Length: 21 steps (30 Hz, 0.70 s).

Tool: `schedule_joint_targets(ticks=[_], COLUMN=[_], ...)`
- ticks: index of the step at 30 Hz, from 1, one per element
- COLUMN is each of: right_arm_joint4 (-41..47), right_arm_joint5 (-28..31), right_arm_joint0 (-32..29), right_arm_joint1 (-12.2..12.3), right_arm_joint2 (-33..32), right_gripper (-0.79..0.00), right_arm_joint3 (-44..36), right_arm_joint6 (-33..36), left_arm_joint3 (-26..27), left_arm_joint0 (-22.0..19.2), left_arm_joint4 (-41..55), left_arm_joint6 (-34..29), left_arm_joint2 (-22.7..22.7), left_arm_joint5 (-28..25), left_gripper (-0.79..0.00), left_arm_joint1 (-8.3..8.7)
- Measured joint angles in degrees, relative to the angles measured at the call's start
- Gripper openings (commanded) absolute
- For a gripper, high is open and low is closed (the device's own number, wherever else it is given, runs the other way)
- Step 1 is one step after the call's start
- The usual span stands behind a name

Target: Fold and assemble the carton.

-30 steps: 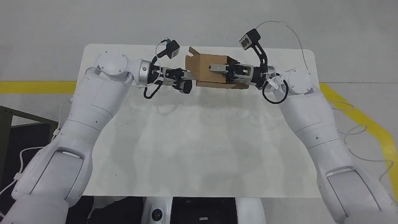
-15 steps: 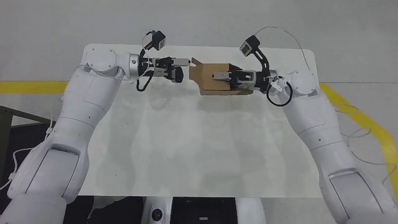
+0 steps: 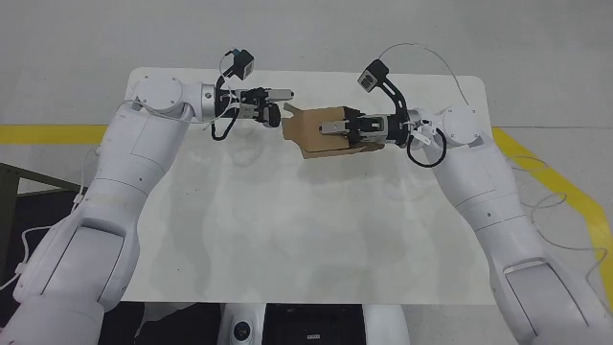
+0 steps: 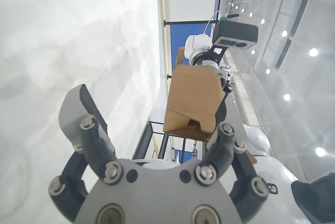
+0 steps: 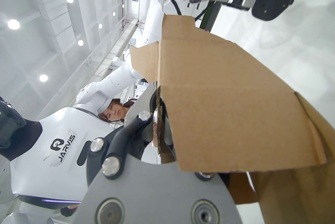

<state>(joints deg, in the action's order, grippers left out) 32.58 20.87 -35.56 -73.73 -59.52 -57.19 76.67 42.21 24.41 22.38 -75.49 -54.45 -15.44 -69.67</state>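
A white table stands on a pale grey floor crossed by a yellow line. On the left, the left gripper hangs over the table's far edge, its fingers spread wide and holding nothing. A second ago it was pressed against the near end of the carton; it has since drawn back and now sits just beside that end, apart from it.

To its right, the brown cardboard carton is over the far middle of the table, between the two grippers. It has swung round a little and come nearer the middle of the table than before. In the left wrist view its end flaps look partly tucked in, with a gap at one corner.

Further right, the right gripper is clamped on the carton, one finger lying over its top panel.

The left arm's push on that end seems finished, so the fold there is probably made but not fully closed. The carton is likely being turned for the next flap.
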Motion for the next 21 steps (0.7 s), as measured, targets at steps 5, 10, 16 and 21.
schedule_joint_targets(ticks=[5,10,16,21], right_arm_joint4=[0.0,-0.2,0.4,0.8], right_arm_joint5=[1.5,2.0,2.3,2.5], right_arm_joint0=[0.2,0.0,-0.1,0.0], right_arm_joint1=[0.0,0.0,-0.3,-0.6], right_arm_joint2=[-0.8,-1.1,-0.7,0.0], right_gripper=[-0.785,-0.785,-0.785,-0.785], right_arm_joint3=[0.9,1.0,0.5,0.6], right_arm_joint6=[-3.5,-5.3,-5.6,-5.3], left_arm_joint3=[0.8,2.1,3.8,4.6], left_arm_joint0=[0.1,0.5,1.2,1.3], left_arm_joint4=[0.3,0.3,0.0,0.0], left_arm_joint6=[-1.1,-2.1,-2.7,-2.5], left_arm_joint2=[0.0,0.0,0.5,0.8], left_arm_joint5=[-0.3,-0.6,-0.1,0.1], left_gripper=[0.000,0.000,0.000,0.000], left_arm_joint1=[-0.03,0.03,-0.06,-0.23])
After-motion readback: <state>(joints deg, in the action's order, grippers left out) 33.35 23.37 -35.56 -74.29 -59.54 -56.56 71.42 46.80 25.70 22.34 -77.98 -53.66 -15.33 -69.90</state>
